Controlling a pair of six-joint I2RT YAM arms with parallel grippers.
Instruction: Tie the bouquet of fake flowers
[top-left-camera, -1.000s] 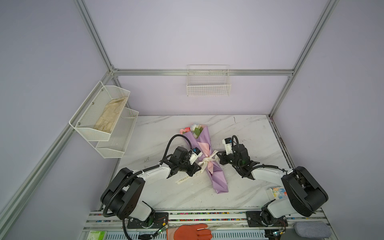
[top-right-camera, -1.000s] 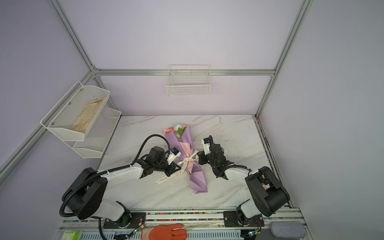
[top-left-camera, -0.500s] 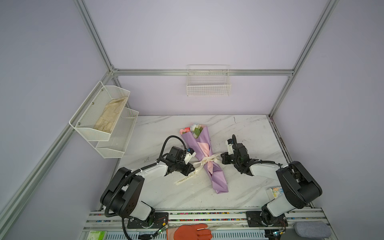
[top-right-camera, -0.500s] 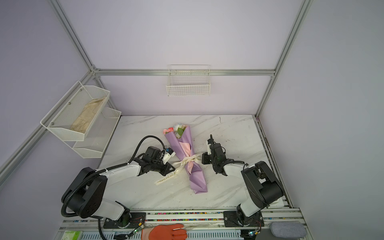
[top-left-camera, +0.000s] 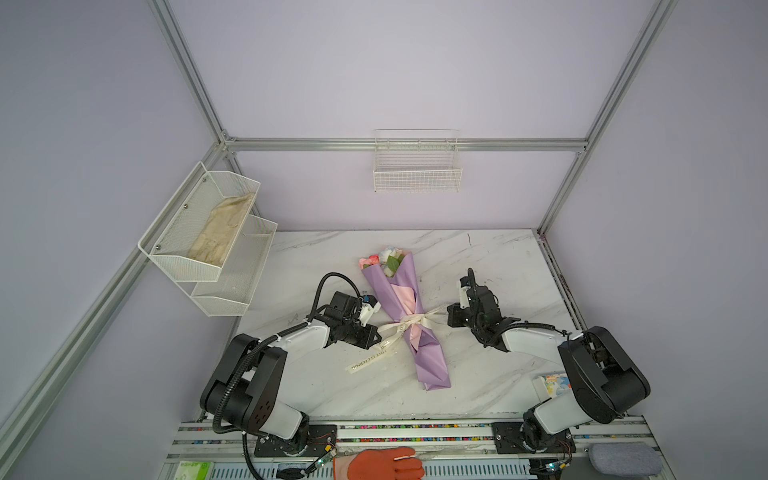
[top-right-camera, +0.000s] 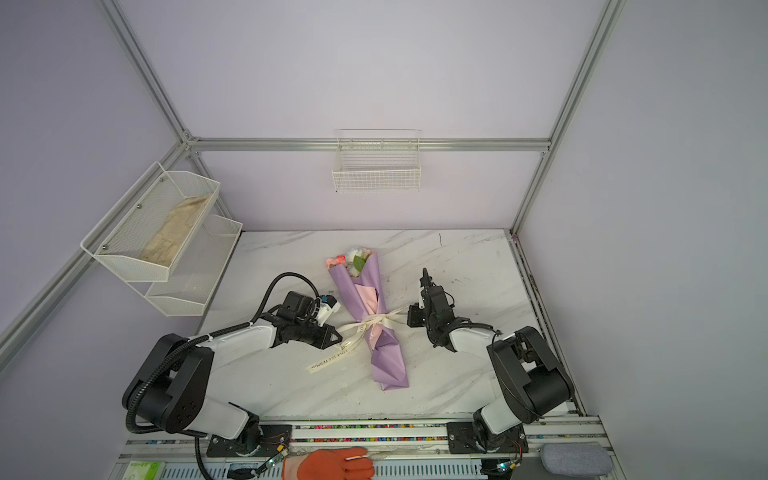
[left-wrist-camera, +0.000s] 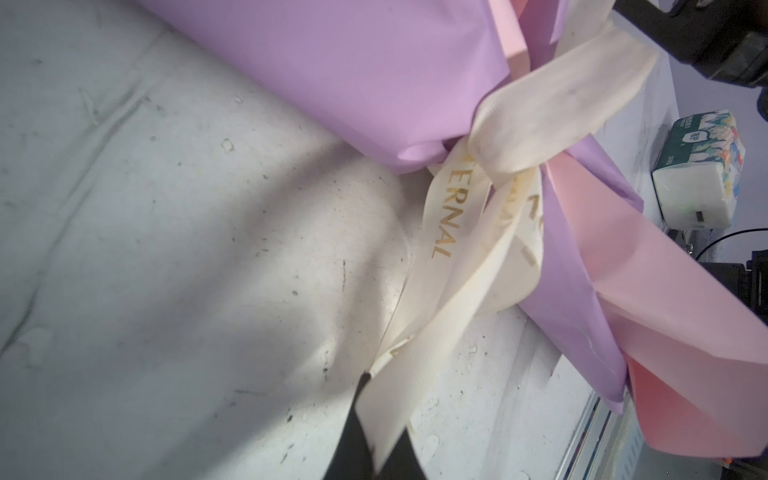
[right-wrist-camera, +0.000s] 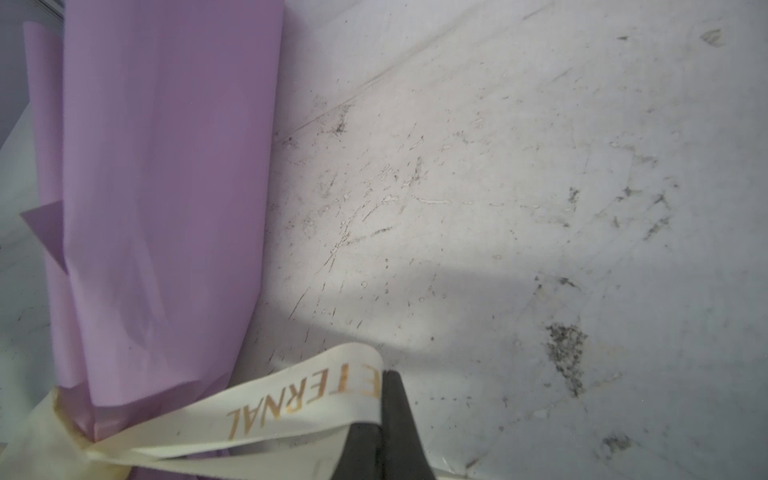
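Lilac crisp paper, pink inside, wraps the slim cone-shaped bouquet (top-left-camera: 395, 291) lying flat between my left end effector (top-left-camera: 377, 333) and right end effector (top-left-camera: 450, 318), rose heads (top-left-camera: 384, 259) pointing beyond both. Each is clenched on the cream gold-lettered ribbon (top-left-camera: 415, 321) cinching its waist.

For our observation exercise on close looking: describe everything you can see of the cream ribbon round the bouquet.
The cream ribbon, satin-like with gold lettering reading ETERNAL, is knotted round the waist of the lilac-wrapped bouquet. It looks clean. The left end effector and right end effector are each shut on a strand, drawn out sideways. One loose tail lies on the marble table.
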